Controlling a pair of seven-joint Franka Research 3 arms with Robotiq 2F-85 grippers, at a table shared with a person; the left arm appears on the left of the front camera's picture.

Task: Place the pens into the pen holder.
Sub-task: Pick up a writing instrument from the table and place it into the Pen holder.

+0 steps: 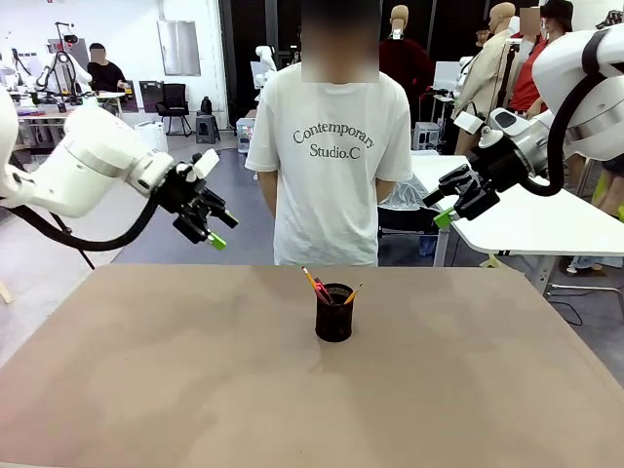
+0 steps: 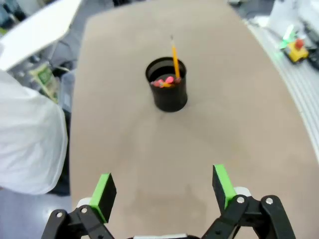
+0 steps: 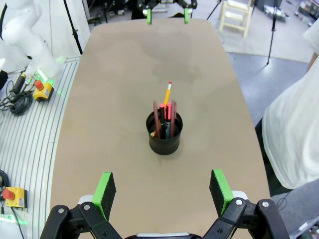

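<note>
1. Front view: the pen holder [image 1: 333, 313] stands upright near the middle of the table [image 1: 146, 390], with the red pen [image 1: 319, 289] and the yellow-orange pencil [image 1: 352, 293] sticking out of its top, leaning to opposite sides.
2. Left gripper [image 1: 214, 232] hangs in the air above the table's far left edge, jaws spread wide, nothing between them. Right gripper [image 1: 450, 203] hovers high above the right part of the table, also spread wide and empty.
3. The right wrist view looks down into the cup [image 3: 164, 133]: several sticks stand inside, a red one [image 3: 168, 114], a dark reddish one at its left, and the pencil [image 3: 167, 94] rising highest. The front view cannot show that interior.
4. Same view, its own green pads [image 3: 104, 187] frame the bottom edge, wide apart; the other arm's green fingertips [image 3: 149, 16] peek in at the far table end.
5. Left wrist view: the holder [image 2: 167, 83] looks slightly larger, blurred, the pencil [image 2: 175, 59] upright and red ends [image 2: 164, 81] at the rim. Its own gripper [image 2: 163, 188] is wide.
6. A person in a white T-shirt [image 1: 331, 166] stands just behind the table's far edge, in line with the holder; a white sleeve [image 3: 291, 134] fills the right wrist view's right side.
7. A white side table [image 1: 531, 219] sits behind the right gripper. Nothing blocks the holder from either arm.
</note>
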